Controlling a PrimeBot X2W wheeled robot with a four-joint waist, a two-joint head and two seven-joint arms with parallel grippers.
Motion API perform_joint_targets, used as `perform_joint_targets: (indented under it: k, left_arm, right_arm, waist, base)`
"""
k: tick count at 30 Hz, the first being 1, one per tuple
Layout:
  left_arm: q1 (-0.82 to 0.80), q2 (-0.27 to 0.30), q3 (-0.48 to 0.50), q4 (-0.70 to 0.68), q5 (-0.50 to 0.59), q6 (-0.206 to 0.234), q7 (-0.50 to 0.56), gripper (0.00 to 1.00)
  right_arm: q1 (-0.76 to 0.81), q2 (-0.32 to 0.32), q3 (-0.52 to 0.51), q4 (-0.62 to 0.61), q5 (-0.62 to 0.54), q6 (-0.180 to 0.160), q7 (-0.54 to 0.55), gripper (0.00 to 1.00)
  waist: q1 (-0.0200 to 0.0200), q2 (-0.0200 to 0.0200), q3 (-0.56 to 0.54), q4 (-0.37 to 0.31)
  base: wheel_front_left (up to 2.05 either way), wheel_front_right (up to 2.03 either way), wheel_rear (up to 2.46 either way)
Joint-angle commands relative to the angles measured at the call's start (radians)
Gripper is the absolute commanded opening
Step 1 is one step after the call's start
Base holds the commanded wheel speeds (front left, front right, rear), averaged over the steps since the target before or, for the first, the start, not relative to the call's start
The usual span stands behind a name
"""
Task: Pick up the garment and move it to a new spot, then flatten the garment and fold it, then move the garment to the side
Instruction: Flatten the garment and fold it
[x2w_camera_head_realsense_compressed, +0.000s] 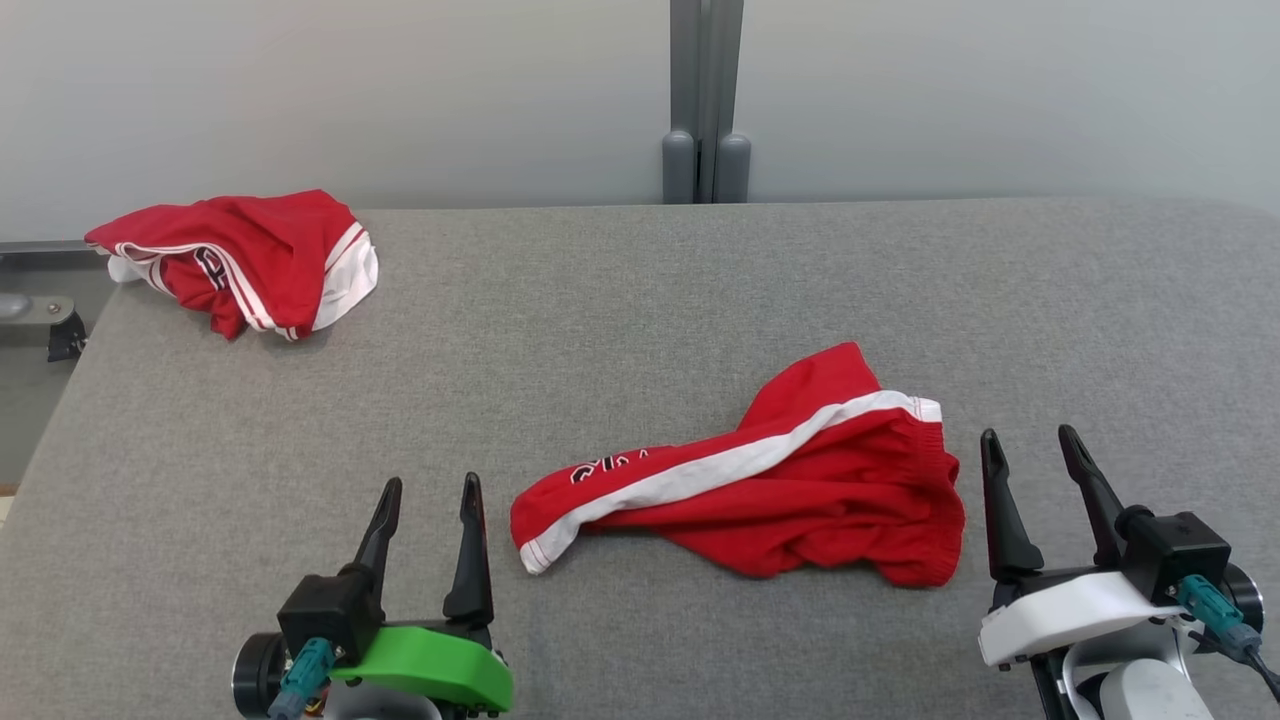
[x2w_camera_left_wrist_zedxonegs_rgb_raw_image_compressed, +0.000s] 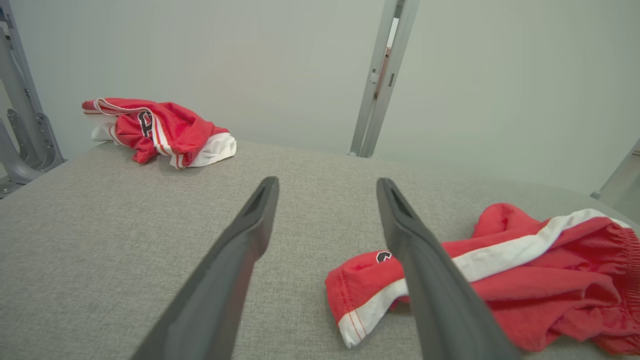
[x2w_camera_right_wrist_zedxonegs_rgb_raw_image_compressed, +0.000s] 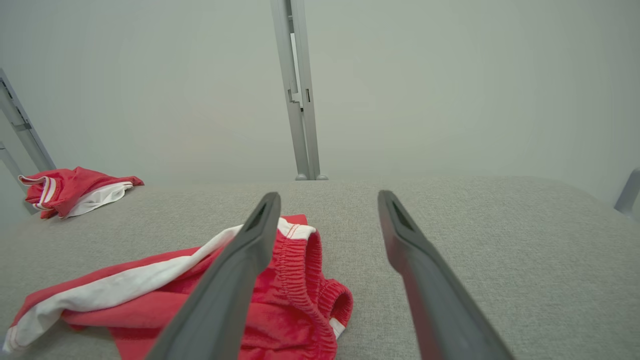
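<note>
A crumpled red garment (x2w_camera_head_realsense_compressed: 770, 480) with a white side stripe lies on the grey table (x2w_camera_head_realsense_compressed: 640, 300), between my two grippers. It shows at the right of the left wrist view, garment (x2w_camera_left_wrist_zedxonegs_rgb_raw_image_compressed: 525, 280), and at the lower left of the right wrist view, garment (x2w_camera_right_wrist_zedxonegs_rgb_raw_image_compressed: 150, 295). My left gripper (x2w_camera_head_realsense_compressed: 430, 490) stands open just left of its hem end, with nothing between the fingers. On the other side, past the elastic waistband, my right gripper (x2w_camera_head_realsense_compressed: 1030, 440) is open and empty too.
A second bunched red and white garment (x2w_camera_head_realsense_compressed: 245, 258) lies at the table's far left corner. A grey post (x2w_camera_head_realsense_compressed: 705, 100) rises behind the far edge against a pale wall. The table's left edge drops off near a metal bracket (x2w_camera_head_realsense_compressed: 40, 320).
</note>
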Motion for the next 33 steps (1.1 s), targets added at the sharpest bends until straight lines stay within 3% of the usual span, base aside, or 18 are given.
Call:
perform_joint_targets:
  k: [1,6,13,24,33]
  left_arm:
    - [0.006,0.003,0.005,-0.004,0.005,-0.003,0.000,1.00]
    - [-0.002,0.003,0.003,-0.005,0.007,-0.002,0.000,1.00]
    - [-0.011,0.003,-0.005,-0.007,0.000,0.002,0.000,1.00]
    - [-0.036,0.003,-0.014,-0.010,-0.011,0.007,0.000,1.00]
    - [-0.054,0.003,-0.016,-0.012,-0.013,0.008,0.000,1.00]
  right_arm:
    - [0.004,-0.001,0.003,0.004,0.003,0.000,-0.003,1.00]
    - [-0.018,-0.001,0.008,0.028,-0.005,0.000,0.025,1.00]
    - [-0.078,-0.016,-0.005,0.017,0.036,0.000,0.163,1.00]
    - [-0.175,-0.121,0.052,0.021,0.238,0.000,0.526,1.00]
    - [-0.227,-0.183,0.091,0.062,0.375,0.000,0.648,1.00]
  waist:
    - [0.0000,0.0000,0.001,0.002]
    - [0.0000,0.0000,0.006,0.008]
    - [0.0000,0.0000,0.024,0.015]
    - [0.0000,0.0000,0.061,0.035]
    - [0.0000,0.0000,0.098,0.065]
  base:
    - [0.00,0.00,0.00]
    - [0.00,0.00,0.00]
    - [0.00,0.00,0.00]
    - [0.00,0.00,0.00]
    - [0.00,0.00,0.00]
